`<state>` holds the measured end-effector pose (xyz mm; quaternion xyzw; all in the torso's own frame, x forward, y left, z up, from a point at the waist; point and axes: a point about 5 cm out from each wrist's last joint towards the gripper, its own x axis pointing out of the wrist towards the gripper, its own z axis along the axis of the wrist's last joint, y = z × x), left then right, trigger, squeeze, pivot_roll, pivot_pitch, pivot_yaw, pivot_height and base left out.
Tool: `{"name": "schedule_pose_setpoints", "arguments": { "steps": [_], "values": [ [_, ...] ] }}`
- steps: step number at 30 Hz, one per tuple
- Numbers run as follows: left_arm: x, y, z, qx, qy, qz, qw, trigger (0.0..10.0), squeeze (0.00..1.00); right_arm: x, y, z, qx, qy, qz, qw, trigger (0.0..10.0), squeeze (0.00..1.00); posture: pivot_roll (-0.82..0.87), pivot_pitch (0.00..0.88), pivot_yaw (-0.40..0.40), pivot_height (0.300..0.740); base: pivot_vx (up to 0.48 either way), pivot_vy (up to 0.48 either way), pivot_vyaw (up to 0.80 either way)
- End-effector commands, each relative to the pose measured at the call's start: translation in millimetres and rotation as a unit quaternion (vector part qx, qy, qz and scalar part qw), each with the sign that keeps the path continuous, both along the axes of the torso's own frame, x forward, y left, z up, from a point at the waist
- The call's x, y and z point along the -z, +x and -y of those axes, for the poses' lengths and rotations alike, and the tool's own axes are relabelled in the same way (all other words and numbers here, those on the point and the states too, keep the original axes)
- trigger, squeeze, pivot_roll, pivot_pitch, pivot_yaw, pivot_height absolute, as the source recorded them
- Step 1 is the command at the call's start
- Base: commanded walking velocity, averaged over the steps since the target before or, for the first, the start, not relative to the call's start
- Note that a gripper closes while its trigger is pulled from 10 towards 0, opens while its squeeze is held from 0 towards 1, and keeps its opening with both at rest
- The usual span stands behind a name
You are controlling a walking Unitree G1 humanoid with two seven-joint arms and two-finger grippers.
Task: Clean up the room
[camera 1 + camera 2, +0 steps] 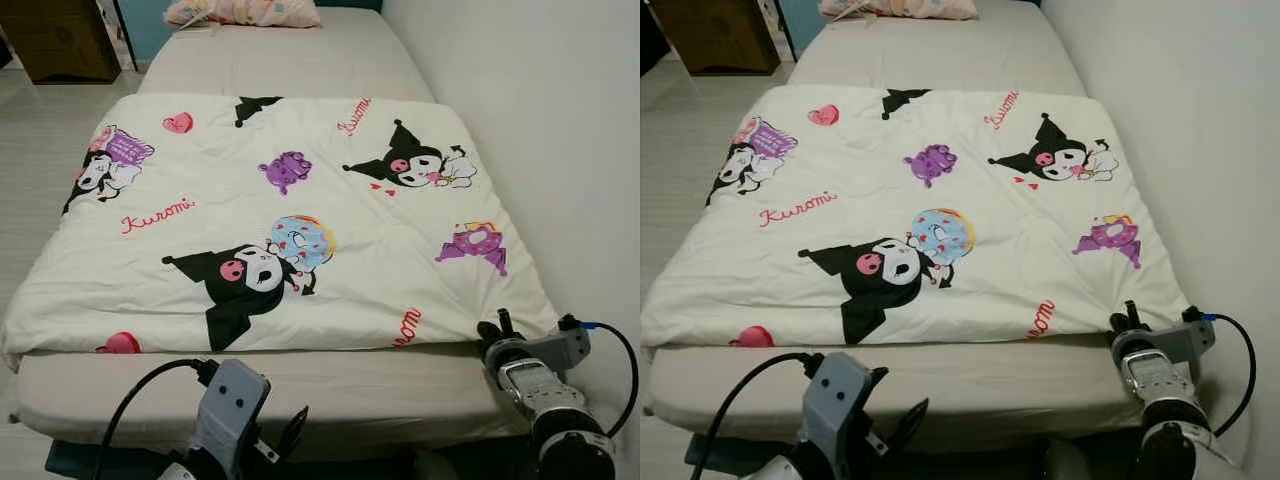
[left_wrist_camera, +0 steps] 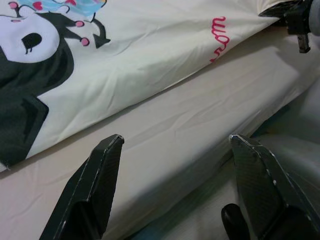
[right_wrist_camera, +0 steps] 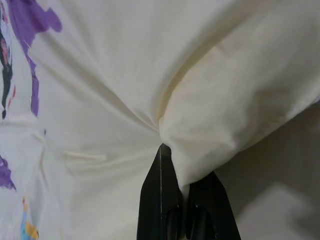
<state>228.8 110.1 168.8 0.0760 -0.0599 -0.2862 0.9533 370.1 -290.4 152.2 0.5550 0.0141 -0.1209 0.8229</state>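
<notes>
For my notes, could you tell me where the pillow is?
The pillow lies at the bed's far head end, beyond the quilt, in the eye views.

Pillow (image 1: 245,11) cropped at top edge

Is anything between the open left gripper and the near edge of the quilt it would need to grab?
Nothing visible does. The left gripper hangs open over bare mattress, and only that sheet lies between it and the quilt hem. The right gripper is shut on the quilt's near right corner.
</notes>
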Motion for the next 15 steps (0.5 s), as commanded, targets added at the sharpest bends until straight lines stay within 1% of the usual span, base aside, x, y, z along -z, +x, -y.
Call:
{"name": "schedule_pose_setpoints", "arguments": {
  "steps": [1,4,6,7,10,11,13,15],
  "values": [
    [6,-5.6,2.0,0.005,-0.003,-0.02,1.0,10.0,0.0,7,-14.1,21.3,0.019,-0.012,-0.019,1.0,0.0,0.0,0.12,0.5,-0.029,0.547,0.0,0.0,0.0],
    [6,-5.9,2.5,0.008,-0.002,-0.02,1.0,10.0,0.0,7,-16.9,24.5,0.011,-0.021,-0.025,0.999,0.0,0.0,0.13,0.499,-0.028,0.547,0.0,0.0,0.0],
    [6,-6.9,2.9,0.012,0.0,-0.021,1.0,10.0,0.0,5,-24.2,33.0,-0.005,-0.037,-0.039,0.999,0.0,0.0,0.12,0.496,-0.026,0.547,0.0,0.0,0.0],
    [6,-6.9,2.9,0.012,0.0,-0.021,1.0,10.0,0.0,5,-24.2,33.0,-0.005,-0.037,-0.039,0.999,0.0,0.0,0.12,0.496,-0.026,0.547,0.0,0.0,0.0],
    [6,-8.4,3.6,0.016,0.003,-0.022,1.0,10.0,0.0,3,-36.5,39.9,-0.042,-0.058,-0.061,0.996,0.0,0.0,0.13,0.49,-0.027,0.547,0.0,0.0,0.0],
    [6,-8.7,3.7,0.017,0.003,-0.023,1.0,10.0,0.0,2,-39.6,40.5,-0.052,-0.063,-0.065,0.995,0.0,0.0,0.13,0.49,-0.027,0.547,0.0,0.0,0.0],
    [6,-8.7,3.7,0.017,0.003,-0.023,1.0,10.0,0.0,2,-39.6,40.5,-0.052,-0.063,-0.065,0.995,0.0,0.0,0.13,0.49,-0.027,0.547,0.0,0.0,0.0],
    [5,-10.3,3.7,0.018,0.004,-0.024,1.0,10.0,0.0,1,-50.5,40.0,-0.088,-0.078,-0.076,0.99,0.0,0.0,0.12,0.487,-0.026,0.547,0.0,0.0,0.0]
  ]
}}
